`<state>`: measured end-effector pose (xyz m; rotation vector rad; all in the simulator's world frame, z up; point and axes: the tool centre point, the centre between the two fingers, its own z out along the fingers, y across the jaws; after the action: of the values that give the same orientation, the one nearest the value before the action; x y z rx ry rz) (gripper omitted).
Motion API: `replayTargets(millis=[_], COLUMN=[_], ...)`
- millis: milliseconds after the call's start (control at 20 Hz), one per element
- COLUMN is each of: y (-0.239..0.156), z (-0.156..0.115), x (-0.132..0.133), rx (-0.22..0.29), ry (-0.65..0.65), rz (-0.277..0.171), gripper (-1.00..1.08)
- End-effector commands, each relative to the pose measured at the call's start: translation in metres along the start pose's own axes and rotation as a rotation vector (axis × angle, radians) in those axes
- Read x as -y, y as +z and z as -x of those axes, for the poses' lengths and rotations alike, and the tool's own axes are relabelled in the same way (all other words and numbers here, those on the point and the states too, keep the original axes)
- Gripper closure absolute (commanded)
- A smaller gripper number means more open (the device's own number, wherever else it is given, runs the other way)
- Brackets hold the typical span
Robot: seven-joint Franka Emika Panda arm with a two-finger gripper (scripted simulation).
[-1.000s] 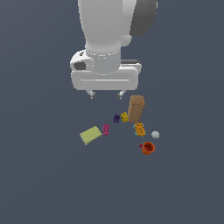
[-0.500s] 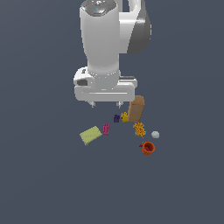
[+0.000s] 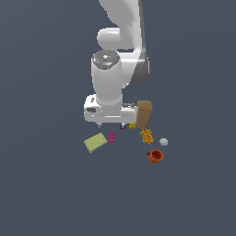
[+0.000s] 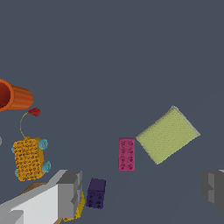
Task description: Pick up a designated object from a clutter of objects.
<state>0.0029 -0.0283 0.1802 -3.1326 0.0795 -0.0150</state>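
Observation:
The designated object is a tiny magenta-pink studded block (image 3: 111,136) (image 4: 127,153) lying flat among the clutter of objects, beside the yellow-green sponge (image 3: 96,142) (image 4: 167,134). My gripper (image 3: 110,124) (image 4: 140,188) hangs open just above and behind it, apart from it, with nothing between its fingers (image 4: 65,192). The dark purple block (image 3: 123,126) (image 4: 96,193) sits close to one finger. A yellow block (image 3: 132,125) next to it is mostly covered by the hand.
The tall tan box (image 3: 144,114) stands at the hand's side on the exterior view's right. In front of it lie the speckled yellow-orange piece (image 3: 147,136) (image 4: 29,158), a pale grey ball (image 3: 163,141) and the orange cup (image 3: 156,156) (image 4: 13,96).
The arm has come down toward the clutter; the hand now sits lower, just over the purple and magenta blocks. None of the objects has moved.

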Motion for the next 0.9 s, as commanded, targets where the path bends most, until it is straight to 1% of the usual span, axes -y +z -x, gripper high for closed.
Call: replayTargets(millis=[0, 200, 400, 650, 850], y=[0.027, 0.062, 0.088, 0.109, 0.117], z=[0.006, 0.017, 0.027, 0.036, 0.040], x=[-0.002, -0.005, -0.007, -0.009, -0.010], rx=[0.002, 0.004, 0.007, 0.009, 0.009], ry=[0.005, 0.012, 0.017, 0.022, 0.023], rz=[0.001, 0.004, 0.006, 0.007, 0.008], gripper=[-0.92, -0.92, -0.92, -0.92, -0.92])
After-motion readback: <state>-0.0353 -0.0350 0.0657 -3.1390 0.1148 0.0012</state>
